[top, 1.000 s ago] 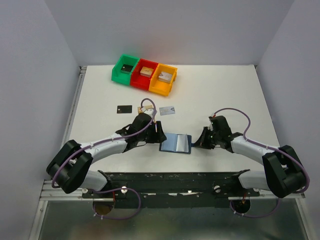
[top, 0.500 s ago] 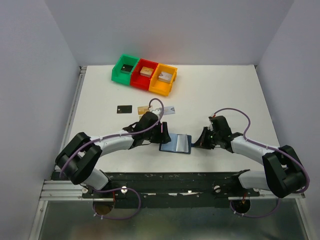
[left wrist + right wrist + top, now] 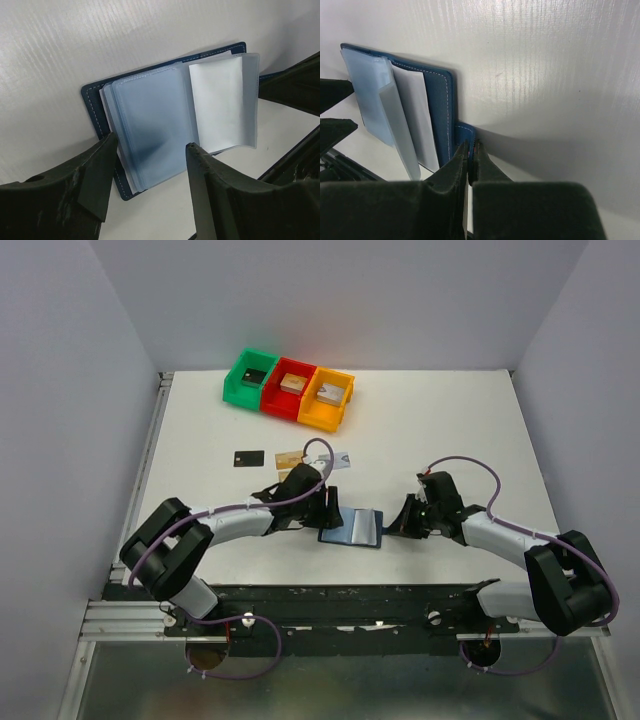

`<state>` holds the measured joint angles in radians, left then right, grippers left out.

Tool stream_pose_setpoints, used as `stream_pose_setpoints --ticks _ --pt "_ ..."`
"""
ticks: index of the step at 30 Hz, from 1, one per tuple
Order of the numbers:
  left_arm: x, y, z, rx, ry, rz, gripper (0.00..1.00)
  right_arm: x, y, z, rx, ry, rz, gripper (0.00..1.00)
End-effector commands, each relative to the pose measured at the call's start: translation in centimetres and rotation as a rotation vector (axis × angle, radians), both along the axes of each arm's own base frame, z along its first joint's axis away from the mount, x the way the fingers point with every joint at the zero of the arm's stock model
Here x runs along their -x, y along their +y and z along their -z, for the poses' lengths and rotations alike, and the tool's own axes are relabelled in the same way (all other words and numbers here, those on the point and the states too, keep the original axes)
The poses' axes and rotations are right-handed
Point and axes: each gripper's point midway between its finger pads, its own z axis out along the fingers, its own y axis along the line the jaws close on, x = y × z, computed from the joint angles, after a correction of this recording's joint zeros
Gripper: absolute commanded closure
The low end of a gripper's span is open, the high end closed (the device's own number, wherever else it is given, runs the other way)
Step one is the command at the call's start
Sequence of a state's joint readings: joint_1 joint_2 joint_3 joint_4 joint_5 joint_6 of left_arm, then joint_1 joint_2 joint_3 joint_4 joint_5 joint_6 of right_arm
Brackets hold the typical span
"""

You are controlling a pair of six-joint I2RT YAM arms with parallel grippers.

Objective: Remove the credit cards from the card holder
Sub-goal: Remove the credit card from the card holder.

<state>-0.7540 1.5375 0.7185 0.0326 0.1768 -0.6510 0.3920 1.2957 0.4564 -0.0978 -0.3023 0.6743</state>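
Navy, glossy-paged card holder (image 3: pixel 165 130) lies open, right hand (image 3: pixel 470 147) pinching its edge, left hand (image 3: pixel 150 150) spread wide.

place: lab test cell | cue: plain white walls (image 3: pixel 60 440), mounting rail (image 3: pixel 350 593)

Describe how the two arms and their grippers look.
Both the left arm and right arm have white links between bulky black joints. A lilac cable loops loosely along each. The left gripper and right gripper have matte black, blocky fingers.
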Motion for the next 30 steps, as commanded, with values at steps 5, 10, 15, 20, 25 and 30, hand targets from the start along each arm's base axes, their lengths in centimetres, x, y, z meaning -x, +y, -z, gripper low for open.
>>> stream_pose_setpoints --ticks 5,10,15,20,25,30 --pt "0.6 -2.0 0.0 0.025 0.024 0.108 0.35 0.3 0.3 0.2 -0.024 0.008 -0.014 1.00" --pt "1.0 -3.2 -0.4 0.041 0.018 0.167 0.36 0.3 0.4 0.2 -0.028 0.014 -0.016 1.00" --pt "1.7 -4.8 -1.4 0.050 -0.024 0.246 0.36 0.3 0.4 0.4 -0.028 0.016 -0.015 1.00" --pt "2.0 -5.5 -1.9 0.041 -0.053 0.279 0.35 0.4 0.3 0.3 -0.024 0.014 -0.015 1.00" --pt "2.2 -5.8 -2.2 0.050 -0.063 0.294 0.35 0.5 -0.1 0.4 0.001 0.018 -0.005 1.00" --pt "2.4 -6.6 -2.8 0.068 -0.084 0.328 0.35 0.6 -0.8 0.8 0.038 0.038 0.021 1.00"
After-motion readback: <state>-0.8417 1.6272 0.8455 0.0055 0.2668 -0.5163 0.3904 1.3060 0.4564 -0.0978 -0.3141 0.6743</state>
